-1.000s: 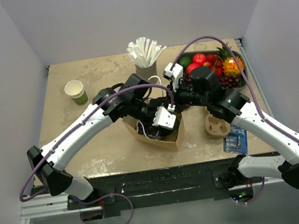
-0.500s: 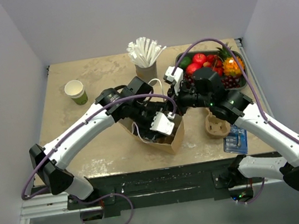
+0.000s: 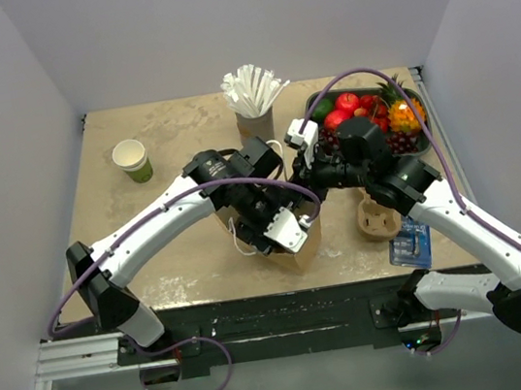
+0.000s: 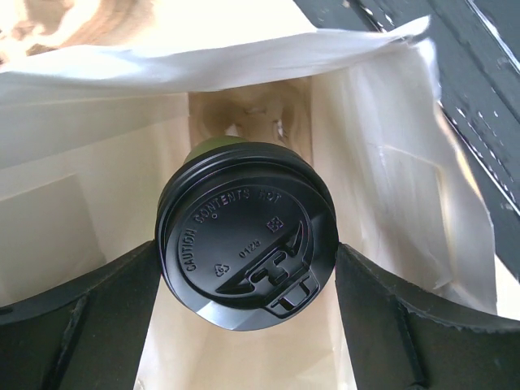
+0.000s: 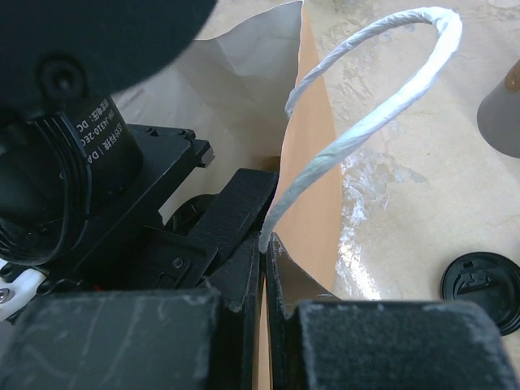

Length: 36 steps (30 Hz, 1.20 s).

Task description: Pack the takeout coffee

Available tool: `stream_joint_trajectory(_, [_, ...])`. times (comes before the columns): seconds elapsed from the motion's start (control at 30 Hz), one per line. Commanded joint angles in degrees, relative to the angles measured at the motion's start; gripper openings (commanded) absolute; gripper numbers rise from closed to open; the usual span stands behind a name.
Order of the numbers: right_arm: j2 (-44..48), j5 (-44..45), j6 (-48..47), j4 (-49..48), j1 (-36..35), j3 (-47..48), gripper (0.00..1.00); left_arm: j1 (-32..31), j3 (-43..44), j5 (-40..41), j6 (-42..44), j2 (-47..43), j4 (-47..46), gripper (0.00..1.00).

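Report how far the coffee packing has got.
Done: the coffee is down inside the bag. In hand: the left gripper holds it there, while the right gripper pinches the bag's rim open. Left: release it and pull the left arm out.

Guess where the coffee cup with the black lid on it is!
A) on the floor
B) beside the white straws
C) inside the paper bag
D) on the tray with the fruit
C: in the left wrist view the coffee cup is down inside the paper bag, with the bag's pale walls all round it.
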<state>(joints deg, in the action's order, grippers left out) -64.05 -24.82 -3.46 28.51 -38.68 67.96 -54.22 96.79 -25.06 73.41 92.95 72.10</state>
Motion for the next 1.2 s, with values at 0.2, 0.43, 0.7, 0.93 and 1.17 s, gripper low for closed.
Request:
stream_joint_trajectory(0.2, [-0.2, -7.3, 0.4, -3.8, -1.1, 0.1, 0.00, -2.6, 4.8, 2.4, 8.1, 4.5, 2.2, 0.00])
stream_joint_trajectory(0.43, [-1.6, -10.9, -0.6, -3.2, -1.1, 0.9, 0.00, -2.6, 4.6, -0.7, 8.2, 5.0, 0.9, 0.00])
stream_joint_trajectory(0.7, [-2.0, -11.7, -2.7, -2.1, -2.5, 1.9, 0.00, -2.6, 12.4, -0.1, 9.1, 10.4, 3.3, 0.00])
stream_joint_trajectory(0.93, [-2.7, -10.5, -4.1, -2.1, -2.6, 3.4, 0.00, -2.6, 10.6, -2.4, 11.0, 9.5, 3.3, 0.00])
stream_joint_trajectory(1.17, [-2.7, -10.4, -7.0, -0.6, -4.0, 4.6, 0.00, -2.6, 8.9, -3.2, 0.3, 10.8, -6.4, 0.00])
